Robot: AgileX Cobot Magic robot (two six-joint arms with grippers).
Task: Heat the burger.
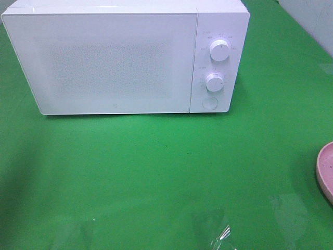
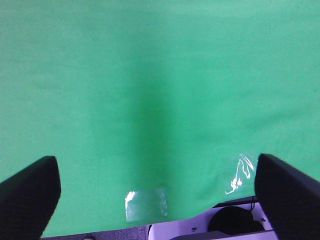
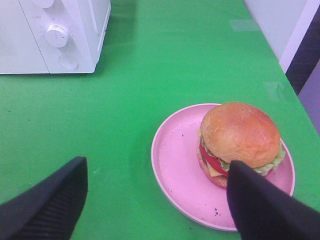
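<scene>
The burger [image 3: 239, 141], with golden bun, lettuce, tomato and cheese, sits on a round pink plate [image 3: 175, 165] in the right wrist view. My right gripper [image 3: 155, 200] is open and empty, just short of the plate, with one finger [image 3: 265, 210] in front of the burger's near side. In the high view only the plate's edge [image 1: 325, 169] shows at the far right; the burger is out of view there. The white microwave [image 1: 125, 57] stands at the back with its door shut. My left gripper [image 2: 157, 187] is open and empty over bare green cloth.
The microwave has two knobs [image 1: 219, 50] and a round button [image 1: 210, 103] on its right panel. The table's right edge [image 3: 285, 70] runs close past the plate. Clear tape patches [image 1: 221, 234] glint on the cloth near the front.
</scene>
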